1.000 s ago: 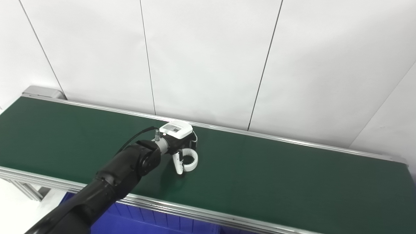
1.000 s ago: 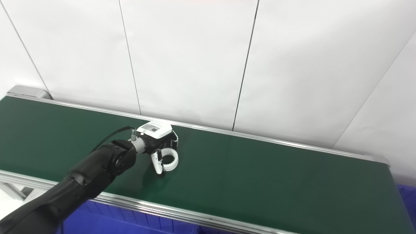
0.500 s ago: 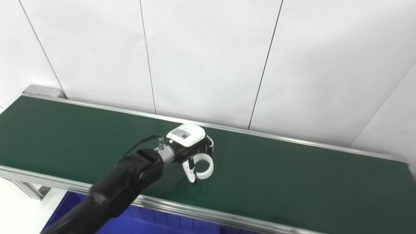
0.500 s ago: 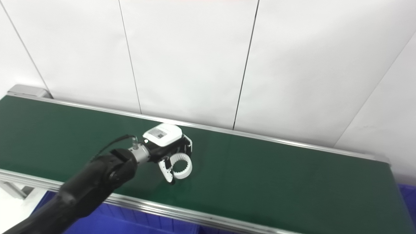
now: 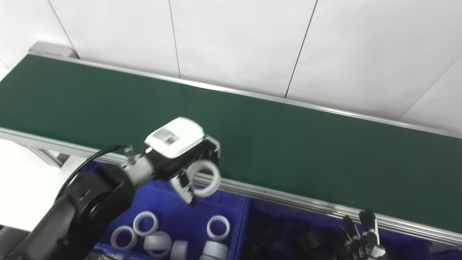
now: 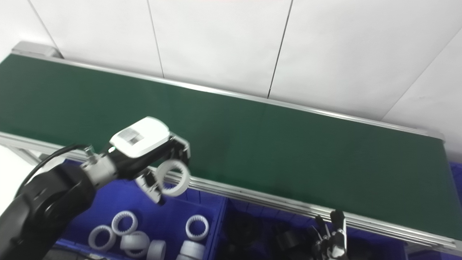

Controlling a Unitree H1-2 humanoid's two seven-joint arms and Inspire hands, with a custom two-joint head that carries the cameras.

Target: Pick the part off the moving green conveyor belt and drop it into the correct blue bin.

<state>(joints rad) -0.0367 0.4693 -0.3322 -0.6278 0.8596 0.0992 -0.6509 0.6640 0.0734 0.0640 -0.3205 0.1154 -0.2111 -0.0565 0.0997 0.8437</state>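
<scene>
Lifted off the green belt [image 5: 288, 137] since a moment ago: the white ring [image 5: 205, 174], with the left hand [image 5: 177, 151] pulled back toward the robot. Also tipped down, the camera, so now showing the blue bins under the belt.

Left eye view: left hand pinching the white ring between thumb and fingers, up in the air. Ring hanging over the belt's near metal rail [image 5: 288, 198] and the back edge of the left blue bin [image 5: 180, 213]. Not touching the belt. Down in that bin, more white rings [image 5: 218, 227] of the same kind, lying loose.

Right eye view: same pinch on the ring, seen a bit more from the side, ring tilted with its hole facing out. Next bin [image 6: 389, 249] to the right dark inside, with black things too dim to name. Right hand [image 6: 330, 238] low at the bottom edge, only dark fingertips poking up; cannot tell if spread or closed.
</scene>
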